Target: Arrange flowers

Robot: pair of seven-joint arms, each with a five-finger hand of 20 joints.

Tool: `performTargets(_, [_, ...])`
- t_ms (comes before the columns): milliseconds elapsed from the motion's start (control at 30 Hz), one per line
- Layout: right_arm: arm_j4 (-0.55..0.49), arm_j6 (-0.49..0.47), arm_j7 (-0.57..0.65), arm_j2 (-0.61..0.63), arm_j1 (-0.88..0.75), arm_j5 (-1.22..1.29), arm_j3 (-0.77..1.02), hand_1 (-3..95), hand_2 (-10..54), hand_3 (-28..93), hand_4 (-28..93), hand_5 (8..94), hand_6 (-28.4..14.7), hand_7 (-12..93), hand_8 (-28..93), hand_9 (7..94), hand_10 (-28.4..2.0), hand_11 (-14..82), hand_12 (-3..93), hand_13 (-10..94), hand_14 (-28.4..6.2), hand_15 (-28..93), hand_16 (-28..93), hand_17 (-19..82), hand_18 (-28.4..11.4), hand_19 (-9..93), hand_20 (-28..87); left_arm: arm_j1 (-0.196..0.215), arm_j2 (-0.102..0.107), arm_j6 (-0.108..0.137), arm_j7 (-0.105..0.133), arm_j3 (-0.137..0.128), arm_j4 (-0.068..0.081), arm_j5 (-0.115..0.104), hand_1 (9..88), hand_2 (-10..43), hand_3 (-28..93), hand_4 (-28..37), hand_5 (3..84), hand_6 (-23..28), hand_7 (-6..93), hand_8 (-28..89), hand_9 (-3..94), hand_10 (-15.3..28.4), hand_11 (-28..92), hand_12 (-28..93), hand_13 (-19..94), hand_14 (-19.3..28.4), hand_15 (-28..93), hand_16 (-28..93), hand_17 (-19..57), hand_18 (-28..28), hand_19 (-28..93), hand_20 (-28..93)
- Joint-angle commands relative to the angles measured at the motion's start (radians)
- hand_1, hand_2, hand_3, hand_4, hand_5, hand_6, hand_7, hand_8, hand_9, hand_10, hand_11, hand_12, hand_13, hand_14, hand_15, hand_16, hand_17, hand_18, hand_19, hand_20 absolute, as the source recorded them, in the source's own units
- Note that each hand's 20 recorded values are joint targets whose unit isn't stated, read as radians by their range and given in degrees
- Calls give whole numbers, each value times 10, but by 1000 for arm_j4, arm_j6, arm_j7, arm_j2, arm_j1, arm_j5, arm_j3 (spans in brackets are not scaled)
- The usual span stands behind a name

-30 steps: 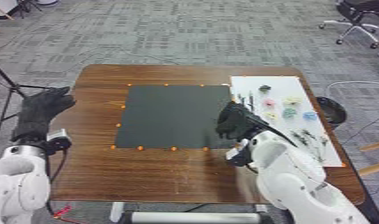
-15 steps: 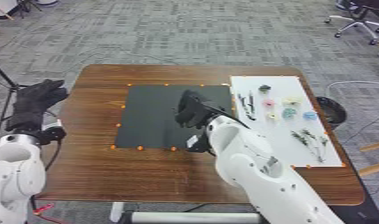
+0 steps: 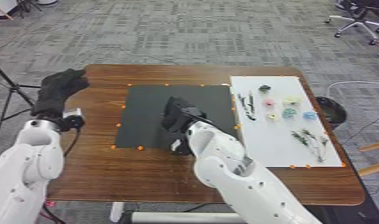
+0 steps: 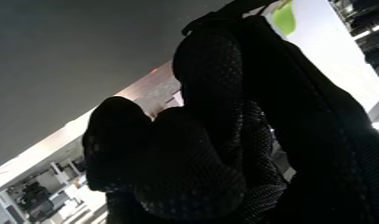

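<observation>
Over the black sheet [image 3: 143, 112], just right of its middle, is my right hand [image 3: 177, 116]. In the right wrist view, that hand [image 4: 208, 67] has its fingers and thumb closed at the tips on a thin dark stem, with a green leaf [image 4: 284, 20] beside them. My left hand [image 3: 59, 89], relaxed, is beyond the table's left edge. On the white board [image 3: 261, 145] lie dark stems [image 3: 250, 109], a pink flower [image 3: 269, 102], a blue flower [image 3: 310, 115], a teal flower [image 3: 289, 113], pale yellow flowers [image 3: 293, 100] and leafy sprigs [image 3: 303, 138].
Small orange markers [image 3: 140, 148] line the sheets' edges on the brown table [image 3: 123, 175]. A dark bin [image 3: 331, 111] stands off the table's right side. Behind the left hand is a black tripod [image 3: 8, 102].
My right hand has moved left from the white board's near-left side to over the black sheet. My left hand has shifted slightly forward and to the right.
</observation>
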Motion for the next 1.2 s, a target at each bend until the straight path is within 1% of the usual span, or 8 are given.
performTargets(33, [38,26,25,-40,-8,30,-9,588,-95,512,73,773,-37,293,314,937,-111,392,291,937,33,683,209,705,-117,840,405,-43,-32,-48,10,32,14,5,279,56,641,-204,507,60,187,-71,507,155,250,123,420,201,228,9,90,157,206,190])
performTargets(333, [54,57,62,-44,-1,176,-44,594,-95,501,57,771,-33,290,300,937,-104,364,266,937,33,668,215,698,-119,839,401,-30,-55,-50,-7,39,27,0,278,55,643,-203,505,61,186,-70,503,154,249,124,415,199,223,11,87,156,202,190])
performTargets(467, [58,105,50,-40,-1,175,-58,594,-95,496,39,769,-32,280,296,937,-97,325,245,937,26,643,225,693,-116,829,393,-13,-63,-50,-10,42,15,0,279,54,642,-203,505,61,185,-70,502,154,249,124,413,200,223,11,85,157,201,189])
performTargets(633, [63,83,33,-40,-2,172,-36,545,-95,510,41,767,-27,224,289,935,-109,234,216,937,16,606,241,680,-125,814,384,41,-71,-55,-10,27,-25,11,277,50,644,-198,501,63,181,-70,496,154,246,124,406,198,220,11,79,154,194,186])
performTargets(800, [33,56,14,-1,6,235,-18,524,-95,506,39,757,-32,203,286,923,-115,209,214,937,7,576,246,666,-132,806,378,142,-99,-77,-13,-29,-80,35,277,45,644,-196,497,62,180,-68,489,155,246,126,394,197,211,13,73,149,179,182])
performTargets(900, [-10,78,-1,52,14,362,-16,473,-73,524,10,725,-38,193,270,891,-125,196,218,937,-15,506,296,632,-143,797,362,195,-106,-87,-21,-63,-89,34,276,39,644,-195,494,62,181,-68,481,153,244,125,387,194,205,13,69,149,175,182])
performTargets(1000, [-59,62,-27,116,3,491,3,337,17,545,-20,647,-55,203,-13,786,-166,158,213,839,-92,348,347,467,-208,678,347,224,-109,-65,-21,-84,-84,28,277,38,642,-196,492,61,180,-68,476,153,243,125,381,194,199,16,67,147,169,181])
performTargets(1200, [-137,-15,-151,242,-75,704,66,206,49,580,-44,550,-61,153,-25,597,-190,81,190,607,-186,260,286,281,-229,476,372,245,-114,-44,-8,-111,-66,33,275,33,643,-196,491,58,178,-69,473,152,237,122,376,187,184,18,62,141,144,174])
